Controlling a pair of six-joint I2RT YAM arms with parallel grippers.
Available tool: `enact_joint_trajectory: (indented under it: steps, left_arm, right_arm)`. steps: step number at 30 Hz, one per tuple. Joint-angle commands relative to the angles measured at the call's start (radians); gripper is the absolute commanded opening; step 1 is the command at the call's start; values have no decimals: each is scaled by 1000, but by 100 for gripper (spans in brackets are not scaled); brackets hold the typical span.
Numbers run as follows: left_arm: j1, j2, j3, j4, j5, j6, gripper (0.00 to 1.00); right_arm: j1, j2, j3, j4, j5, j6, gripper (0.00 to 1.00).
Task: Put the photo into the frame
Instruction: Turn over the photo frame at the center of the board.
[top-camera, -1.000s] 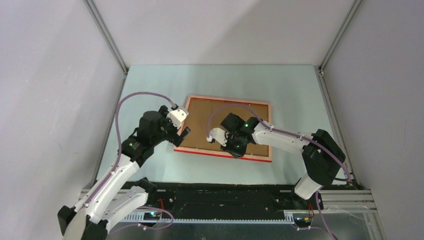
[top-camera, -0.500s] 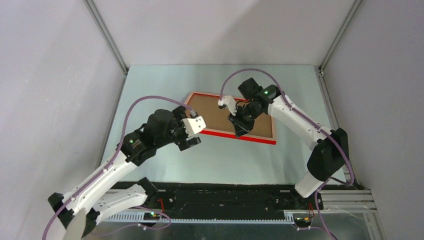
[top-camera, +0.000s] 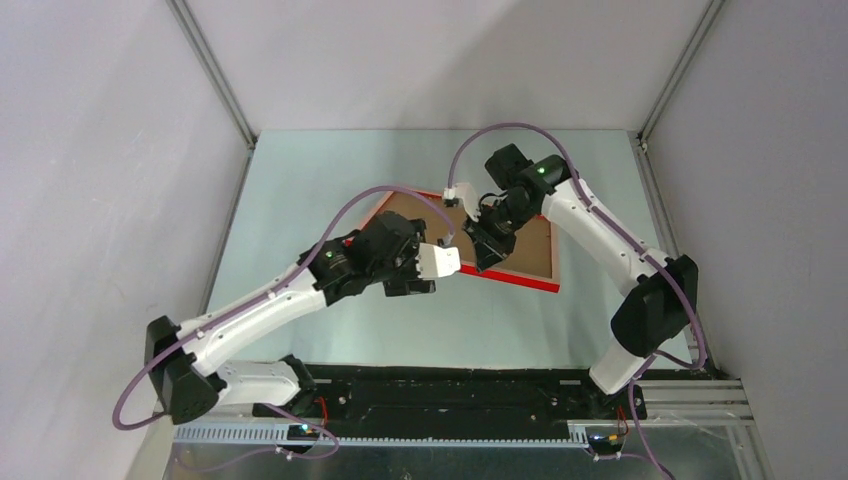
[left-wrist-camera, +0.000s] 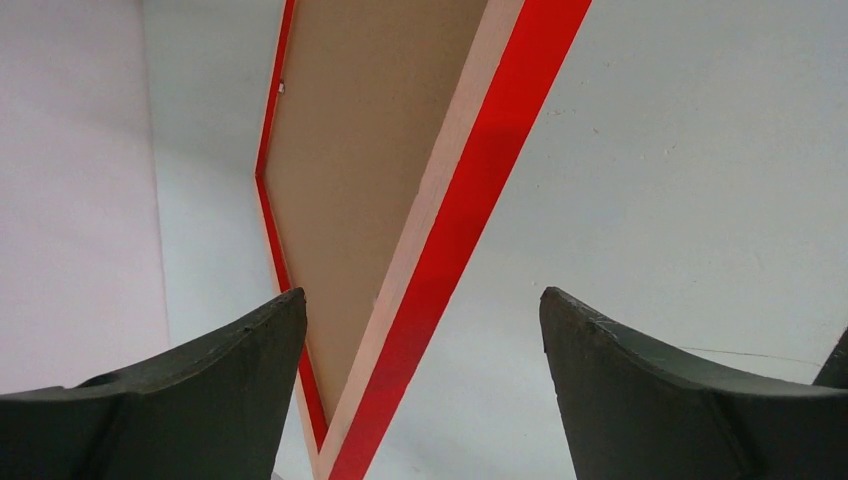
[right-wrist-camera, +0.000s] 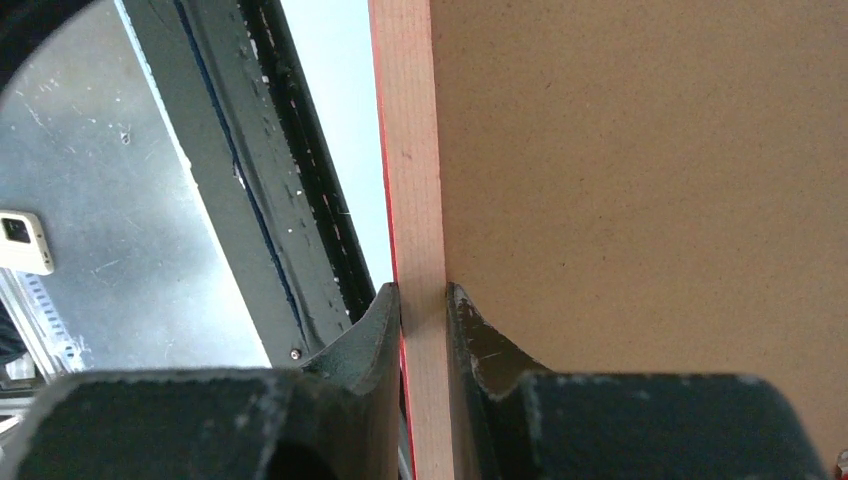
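Observation:
The frame (top-camera: 525, 281) is held tilted over the table, its back facing up, with a red edge, a pale wood rim and a brown backing board (top-camera: 530, 245). My right gripper (top-camera: 488, 258) is shut on its rim. In the right wrist view the fingers pinch the pale wood edge (right-wrist-camera: 410, 150) at the gripper (right-wrist-camera: 425, 300). My left gripper (top-camera: 445, 272) hangs open by the frame's near left corner. In the left wrist view that red corner (left-wrist-camera: 440, 230) lies between the spread jaws of the gripper (left-wrist-camera: 422, 310), touching neither. The photo is out of view.
Grey enclosure walls close in the pale green table (top-camera: 300, 180) on three sides. The black base rail (top-camera: 450, 395) runs along the near edge. Purple cables (top-camera: 500, 130) arch over both arms.
The right arm has lifted the frame off the table, almost straight up. The left arm has swung right, up to the frame's near corner.

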Motion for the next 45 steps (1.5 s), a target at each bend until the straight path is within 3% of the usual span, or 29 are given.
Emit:
enact_joint_trajectory:
  steps: [1,10,17,24,29,32,36,43,45]
  left_arm:
    - [-8,54,55,17,-24,25,89]
    - [-31,138,115,39,-35,-11,71]
    - [-62,191,139,38,-59,-16,51]
    - [-67,213,146,38,-65,-29,44]
    - [-69,204,143,36,-71,-36,31]
    - [-73,195,137,36,-76,-39,19]
    - [-80,185,131,35,-91,-37,2]
    - [-84,150,159,4,-99,-40,0]
    - [-84,133,167,-11,-97,-43,0]
  right_arm:
    - [-26,-17,79,-52,-87,1,0]
    - [-51,-17,92,-73,-112,0,0]
    - [-62,-24,90,-75,-127,-1,0]
    - [-67,-30,87,-77,-126,-2,0]
    - [-75,-39,81,-75,-119,1,0]
    - [-83,-48,82,-72,-116,7,0]
    - [-90,-62,85,-60,-97,26,10]
    - [-114,-114,84,-13,-43,72,44]
    - [-131,-137,83,5,-38,86,50]
